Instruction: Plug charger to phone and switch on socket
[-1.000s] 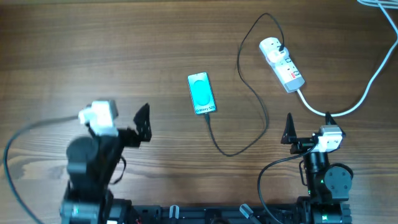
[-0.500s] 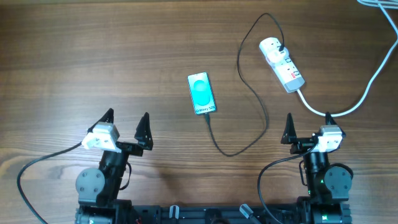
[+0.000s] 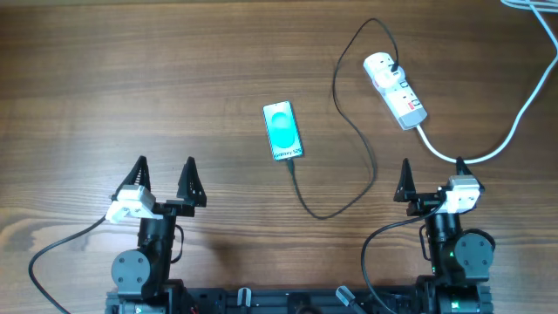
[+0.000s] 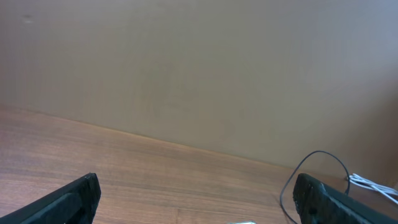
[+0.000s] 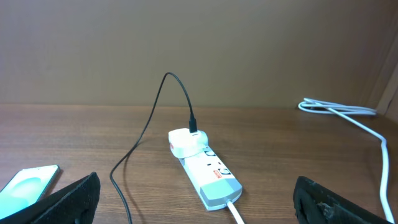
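A brown wood-grain tabletop (image 3: 131, 70) fills the overhead view, and both wrist cameras show a plain beige wall (image 4: 199, 74) behind it. The left half is bare wood, with open room in front of the left arm.

The small teal-screened phone (image 3: 282, 131) lies flat near the middle. The thin black charger cable (image 3: 372, 166) loops from the black plug in the white oblong power strip socket (image 3: 397, 90) at far right and curves round to meet the phone's near short edge. I cannot tell whether it is fully seated. The socket's switch marks are too small to read.

A thick white cord (image 3: 514, 131) leaves the socket and runs off the top right edge.

The left gripper (image 3: 166, 166) and right gripper (image 3: 432, 174) sit at the near edge, fingers spread and empty. The right one's far finger is mostly hidden from above.
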{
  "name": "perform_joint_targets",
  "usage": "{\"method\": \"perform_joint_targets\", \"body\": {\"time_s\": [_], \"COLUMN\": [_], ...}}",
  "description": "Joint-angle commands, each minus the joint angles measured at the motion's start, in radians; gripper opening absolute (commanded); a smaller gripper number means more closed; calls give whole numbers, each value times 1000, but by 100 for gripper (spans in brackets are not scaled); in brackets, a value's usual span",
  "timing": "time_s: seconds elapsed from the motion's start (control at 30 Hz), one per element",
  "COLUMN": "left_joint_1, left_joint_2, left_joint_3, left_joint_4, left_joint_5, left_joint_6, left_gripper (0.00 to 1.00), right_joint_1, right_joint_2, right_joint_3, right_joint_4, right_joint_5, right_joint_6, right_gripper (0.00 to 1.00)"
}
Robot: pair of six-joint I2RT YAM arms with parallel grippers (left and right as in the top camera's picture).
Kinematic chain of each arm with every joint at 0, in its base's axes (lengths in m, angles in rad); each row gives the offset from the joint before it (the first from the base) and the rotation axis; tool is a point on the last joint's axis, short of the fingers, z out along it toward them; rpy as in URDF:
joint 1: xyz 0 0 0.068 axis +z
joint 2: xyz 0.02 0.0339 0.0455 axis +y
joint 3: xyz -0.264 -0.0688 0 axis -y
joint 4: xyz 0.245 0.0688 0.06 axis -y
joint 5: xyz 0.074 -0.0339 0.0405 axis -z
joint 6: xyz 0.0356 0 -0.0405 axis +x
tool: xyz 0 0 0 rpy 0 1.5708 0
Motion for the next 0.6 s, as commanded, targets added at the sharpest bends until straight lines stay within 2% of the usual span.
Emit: {"method": "perform_joint_targets", "body": {"time_s": [0.0, 0.2, 0.33, 0.57], "left_joint_1": [8, 8, 8, 7], "left_joint_2": [-11, -11, -11, -11], "left_joint_3": [-8, -8, -8, -8], "left_joint_4": [-40, -244, -243, -244], "left_joint_5": [-24, -24, -20, -17], "left_joint_6": [19, 72, 147, 207], "left_gripper": [100, 100, 100, 100], "right_joint_1": [-5, -5, -5, -5], "right_joint_2": [-5, -5, -5, -5], "right_joint_3": [-2, -2, -2, -2], "right_joint_4": [3, 3, 3, 3], "right_joint_5": [5, 5, 5, 5], "right_joint_6": [-12, -13, -12, -12], "right_gripper": [100, 100, 100, 100]}}
